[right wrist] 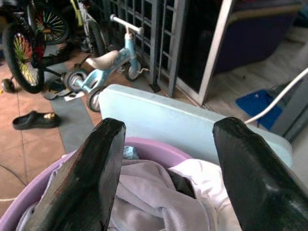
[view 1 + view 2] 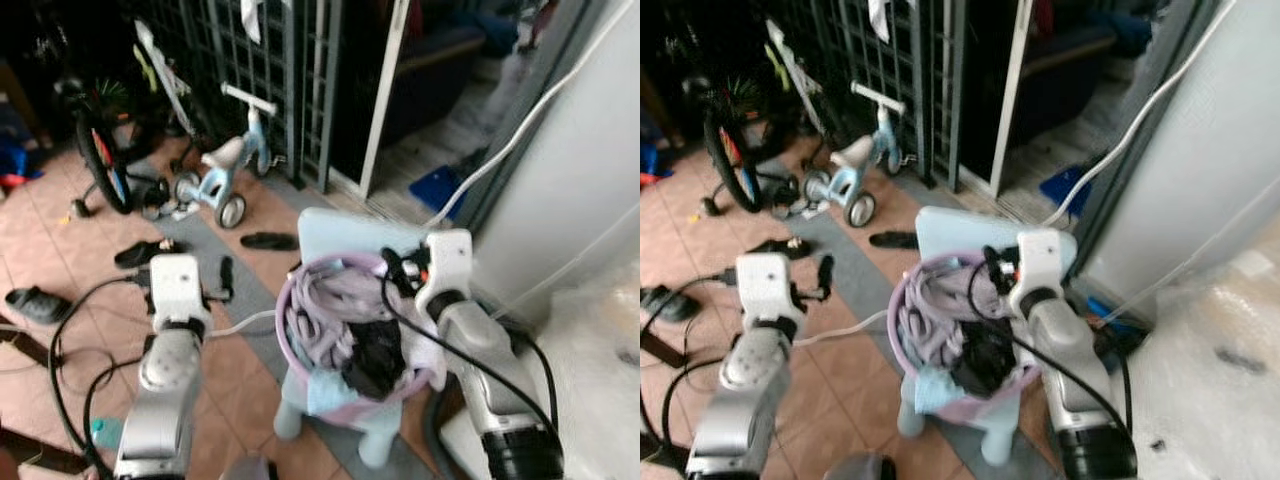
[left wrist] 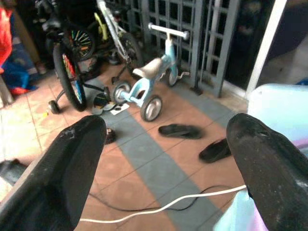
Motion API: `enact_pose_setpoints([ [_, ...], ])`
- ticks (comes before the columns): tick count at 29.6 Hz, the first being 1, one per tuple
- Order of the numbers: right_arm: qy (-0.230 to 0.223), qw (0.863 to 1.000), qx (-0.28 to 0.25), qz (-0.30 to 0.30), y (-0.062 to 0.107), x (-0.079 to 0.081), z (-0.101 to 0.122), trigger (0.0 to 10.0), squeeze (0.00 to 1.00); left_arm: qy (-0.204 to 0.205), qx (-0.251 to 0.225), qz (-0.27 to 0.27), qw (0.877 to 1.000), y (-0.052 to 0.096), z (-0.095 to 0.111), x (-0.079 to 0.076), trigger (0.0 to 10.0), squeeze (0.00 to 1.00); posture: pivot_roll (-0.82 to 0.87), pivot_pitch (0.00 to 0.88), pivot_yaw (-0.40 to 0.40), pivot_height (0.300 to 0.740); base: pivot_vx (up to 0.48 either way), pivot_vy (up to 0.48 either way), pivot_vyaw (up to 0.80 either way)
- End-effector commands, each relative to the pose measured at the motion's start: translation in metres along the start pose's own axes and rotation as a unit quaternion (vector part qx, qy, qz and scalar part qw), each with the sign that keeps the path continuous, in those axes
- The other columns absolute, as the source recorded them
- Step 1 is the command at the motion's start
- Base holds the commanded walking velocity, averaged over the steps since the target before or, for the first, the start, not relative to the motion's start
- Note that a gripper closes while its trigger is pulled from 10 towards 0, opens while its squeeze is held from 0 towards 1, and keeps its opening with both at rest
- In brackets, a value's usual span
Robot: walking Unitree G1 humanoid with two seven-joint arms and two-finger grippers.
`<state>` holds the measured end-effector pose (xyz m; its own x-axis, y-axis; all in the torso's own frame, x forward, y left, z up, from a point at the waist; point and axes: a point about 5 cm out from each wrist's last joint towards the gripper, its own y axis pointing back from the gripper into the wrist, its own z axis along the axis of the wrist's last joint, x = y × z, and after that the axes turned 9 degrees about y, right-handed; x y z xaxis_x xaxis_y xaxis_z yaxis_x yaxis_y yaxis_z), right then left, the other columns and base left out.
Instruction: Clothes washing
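hovering with the left gripper [image 3: 163, 159] released over the tiled floor [image 2: 60, 250], beside the purple laundry basket [image 2: 292, 285] sitting on a pale blue stool [image 2: 345, 232]. holding the right gripper [image 1: 166, 159] spread above the clothes [image 2: 335, 300]; worth closing evenly on both rims before lifting.

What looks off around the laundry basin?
The purple basin, heaped with clothes, sits on a small pale blue chair rather than the floor. Loose shoes and a white cable lie beside it.
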<state>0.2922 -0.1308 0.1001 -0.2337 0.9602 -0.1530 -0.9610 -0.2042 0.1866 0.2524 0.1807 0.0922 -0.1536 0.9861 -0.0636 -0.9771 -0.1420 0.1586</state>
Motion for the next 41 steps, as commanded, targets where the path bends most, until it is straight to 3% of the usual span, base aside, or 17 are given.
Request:
enact_pose_setpoints([
  [1,0.058,0.998,0.015,-0.029,0.002,-0.013,-0.007,10.0,0.00,0.006,0.000,-0.014,1.000,0.001,0.001,-0.010,10.0,0.00,0.01,0.000,-0.043,0.740,0.000,0.000,0.00],
  [2,0.077,0.996,0.009,-0.031,0.002,-0.012,-0.006,10.0,0.00,0.005,0.001,-0.010,1.000,0.002,0.000,-0.009,10.0,0.00,0.01,0.000,-0.043,0.740,0.000,0.000,0.00],
  [6,0.047,0.998,0.023,-0.023,0.000,-0.011,-0.008,10.0,0.00,0.009,-0.001,-0.015,1.000,0.002,0.001,-0.011,10.0,0.00,0.01,0.000,-0.049,0.740,0.000,0.000,0.00],
  [8,0.052,0.997,0.047,-0.035,-0.001,-0.012,-0.013,10.0,0.00,0.008,0.000,-0.014,1.000,0.003,0.001,-0.012,10.0,0.00,0.01,0.000,-0.051,0.740,0.000,0.000,0.00],
  [10,0.072,0.995,0.069,-0.008,-0.002,-0.008,-0.017,10.0,0.00,0.015,0.003,-0.007,1.000,0.005,0.003,-0.010,10.0,0.00,0.02,0.000,-0.058,0.740,0.000,0.000,0.00],
  [11,0.072,0.993,0.088,0.029,-0.001,-0.002,-0.024,10.0,0.00,0.012,0.005,-0.007,1.000,0.009,0.002,-0.008,10.0,0.00,0.03,0.012,-0.066,0.740,0.000,0.000,0.00],
  [13,0.065,0.992,0.102,0.046,0.000,0.001,-0.030,10.0,0.00,0.005,0.006,-0.007,1.000,0.012,0.001,-0.007,10.0,0.00,0.04,0.028,-0.070,0.740,0.000,0.000,0.00],
  [20,0.065,0.987,0.130,0.072,0.001,0.008,-0.039,10.0,0.00,-0.021,0.008,-0.001,1.000,0.037,0.006,-0.001,10.0,0.00,0.08,0.143,-0.111,0.740,0.000,0.000,0.00],
  [24,0.071,0.986,0.136,0.070,-0.003,0.009,-0.040,10.0,0.00,-0.020,0.017,0.008,1.000,0.047,0.005,0.003,10.0,0.00,0.09,0.168,-0.124,0.740,0.000,0.000,0.00],
  [25,0.078,0.985,0.135,0.071,-0.008,0.011,-0.040,10.0,0.00,-0.018,0.026,0.015,0.999,0.056,0.002,0.004,10.0,0.00,0.10,0.191,-0.141,0.740,0.000,0.000,0.00],
  [28,0.099,0.984,0.128,0.073,-0.020,0.014,-0.037,10.0,0.00,-0.012,0.034,0.021,0.999,0.064,0.000,0.002,10.0,0.00,0.11,0.203,-0.151,0.740,0.000,0.000,0.00],
  [33,0.106,0.985,0.111,0.079,-0.033,0.018,-0.030,10.0,0.00,-0.019,0.027,0.013,0.999,0.069,0.006,-0.004,10.0,0.00,0.13,0.220,-0.166,0.740,0.000,0.000,0.00],
  [35,0.129,0.983,0.095,0.091,-0.045,0.023,-0.025,10.0,0.00,-0.021,0.026,0.010,0.999,0.071,0.010,-0.006,10.0,0.00,0.15,0.234,-0.173,0.740,0.000,0.000,0.00],
  [41,0.150,0.978,0.102,0.101,-0.056,0.031,-0.028,10.0,0.00,-0.035,0.035,0.033,0.998,0.086,0.013,0.004,10.0,0.00,0.20,0.277,-0.212,0.740,0.000,0.000,0.00],
])
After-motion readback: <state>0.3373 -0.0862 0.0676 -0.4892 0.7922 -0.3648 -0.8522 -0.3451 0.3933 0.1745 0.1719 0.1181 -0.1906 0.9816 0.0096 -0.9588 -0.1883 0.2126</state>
